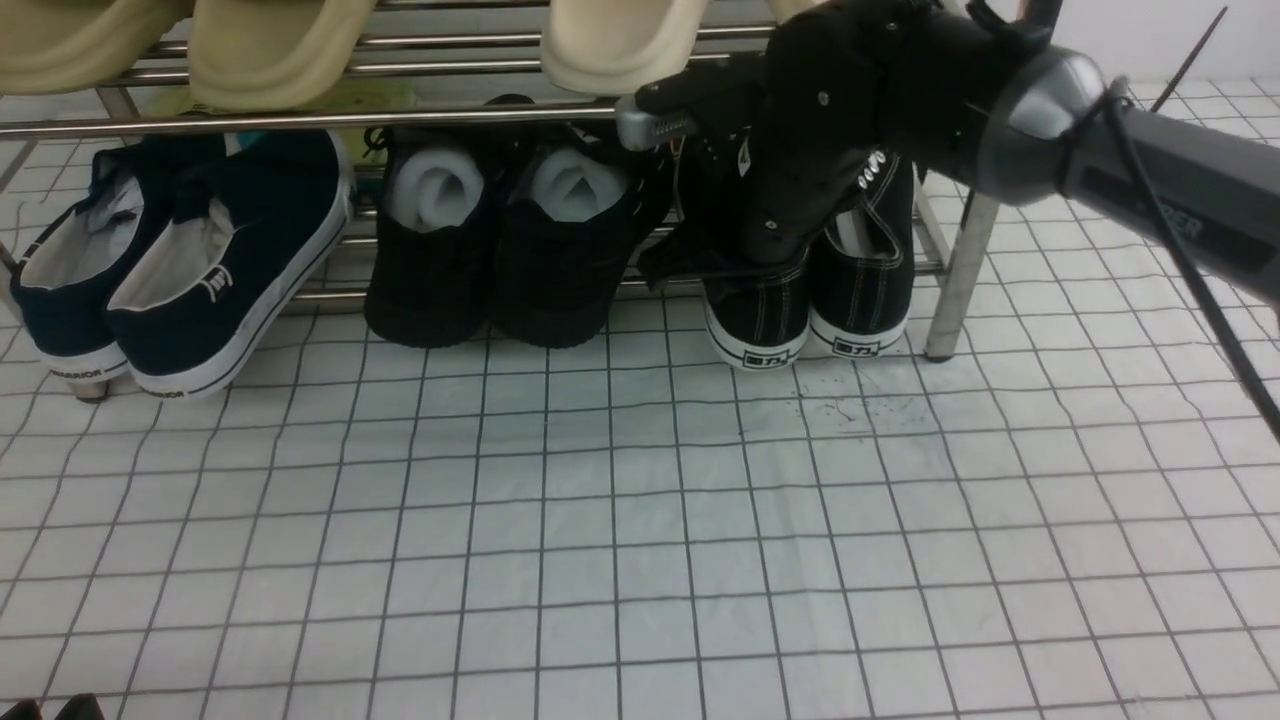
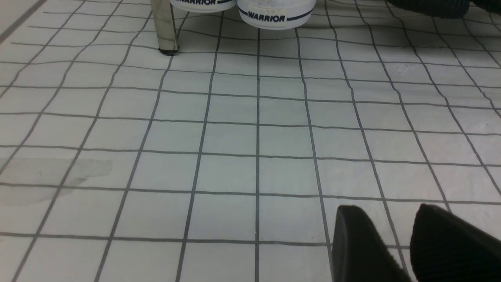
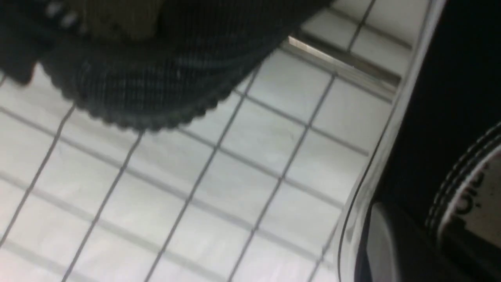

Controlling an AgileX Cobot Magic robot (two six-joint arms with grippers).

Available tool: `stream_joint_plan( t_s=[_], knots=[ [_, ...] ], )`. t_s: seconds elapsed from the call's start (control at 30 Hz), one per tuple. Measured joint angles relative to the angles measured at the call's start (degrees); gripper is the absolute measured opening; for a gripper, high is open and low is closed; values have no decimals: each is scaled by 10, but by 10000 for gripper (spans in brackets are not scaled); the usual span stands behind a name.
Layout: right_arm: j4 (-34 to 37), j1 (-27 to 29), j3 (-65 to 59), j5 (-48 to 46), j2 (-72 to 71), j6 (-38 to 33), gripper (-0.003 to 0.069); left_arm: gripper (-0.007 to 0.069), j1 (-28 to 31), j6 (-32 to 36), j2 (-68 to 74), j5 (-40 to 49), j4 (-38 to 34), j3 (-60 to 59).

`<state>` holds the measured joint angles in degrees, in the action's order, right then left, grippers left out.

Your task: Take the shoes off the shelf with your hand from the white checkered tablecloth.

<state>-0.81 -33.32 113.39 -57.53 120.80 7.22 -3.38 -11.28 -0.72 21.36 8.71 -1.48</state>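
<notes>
1. White checkered tablecloth (image 1: 620, 520) covers the whole work surface and runs under the shelf (image 1: 300, 122), a chrome rack standing at its far edge; the open cloth in front is a likely landing place for whatever comes off.
2. On the lowest tier, at the robot's right end beside the upright leg, sit the shoes (image 1: 810, 300); their heels point outward, so the collars are the easiest part to reach.
3. Reaching in under the middle bar, the right gripper (image 1: 775, 235) is sunk into the pair; its fingers are drawn together, apparently pinching the left shoe's collar so that shoe can come out in one pull, though black on black hides the exact bite.
4. Beside them, the all-black shoes (image 1: 500, 260) and navy slip-ons (image 1: 190, 260) sit close, so a straight outward drag seems safest.
5. Well away from the rack, the left gripper (image 2: 387, 219) hangs low over bare cloth, fingers apart and holding nothing.
</notes>
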Motion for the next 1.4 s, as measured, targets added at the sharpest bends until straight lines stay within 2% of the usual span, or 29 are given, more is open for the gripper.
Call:
stream_joint_plan(
  t_s=[0.23,0.5,0.73,0.93,1.07,1.1,1.2,1.37,1.4],
  knots=[
    [27,-34,-2,-142,-113,0,4,239,0,0,0,0,0,0],
    [46,-77,-60,-150,-208,4,4,239,0,0,0,0,0,0],
    [57,-170,-266,-145,-326,80,8,239,0,0,0,0,0,0],
    [54,-189,-383,-38,-324,131,13,239,0,0,0,0,0,0],
    [25,-189,-400,29,-304,144,16,239,0,0,0,0,0,0],
    [0,-189,-400,73,-290,156,18,239,0,0,0,0,0,0],
    [-35,-189,-400,124,-269,182,26,239,0,0,0,0,0,0],
    [-70,-189,-400,165,-227,224,117,239,0,0,0,0,0,0],
    [-76,-189,-400,176,-210,231,185,239,0,0,0,0,0,0]
  ],
)
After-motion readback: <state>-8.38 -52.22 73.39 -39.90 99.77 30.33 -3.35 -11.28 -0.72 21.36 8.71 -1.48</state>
